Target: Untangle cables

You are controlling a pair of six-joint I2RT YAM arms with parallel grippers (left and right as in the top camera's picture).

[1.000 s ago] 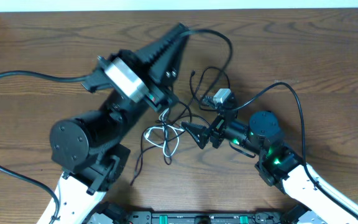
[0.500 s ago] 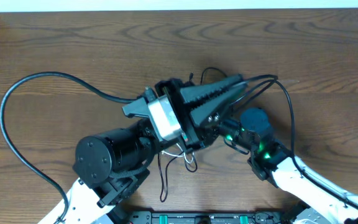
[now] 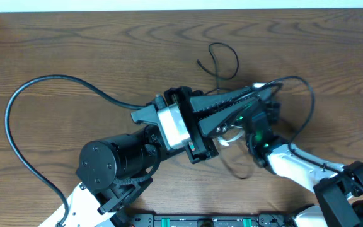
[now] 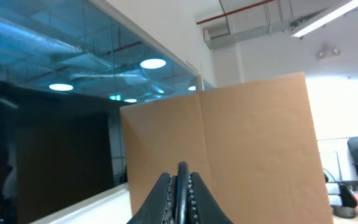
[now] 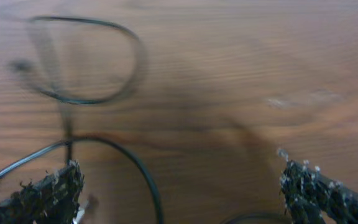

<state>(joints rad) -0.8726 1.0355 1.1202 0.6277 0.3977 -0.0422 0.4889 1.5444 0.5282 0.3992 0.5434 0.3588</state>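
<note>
My left gripper (image 3: 266, 93) reaches right across the middle of the table, raised, its camera facing the room. It is shut on a thin black cable (image 4: 182, 180) that stands up between its fingertips (image 4: 182, 177). A loose black cable loop (image 3: 224, 60) lies on the wood behind it and also shows in the right wrist view (image 5: 86, 59). My right gripper (image 5: 179, 186) is wide open just above the table, with a black cable strand (image 5: 145, 180) lying between its fingers (image 5: 48, 193). In the overhead view it is mostly hidden under the left gripper, beside a bit of white cable (image 3: 223, 140).
The left arm's thick black wire (image 3: 17, 113) arcs over the left half of the wooden table (image 3: 74, 44). The right arm (image 3: 295, 164) comes in from the bottom right. A brown cardboard panel (image 4: 253, 143) stands in the middle of the left wrist view.
My left gripper swung from the back left to the right, over the right gripper, carrying a black cable. The right arm shifted right. The bunch shifted right, with a loop at the back.
</note>
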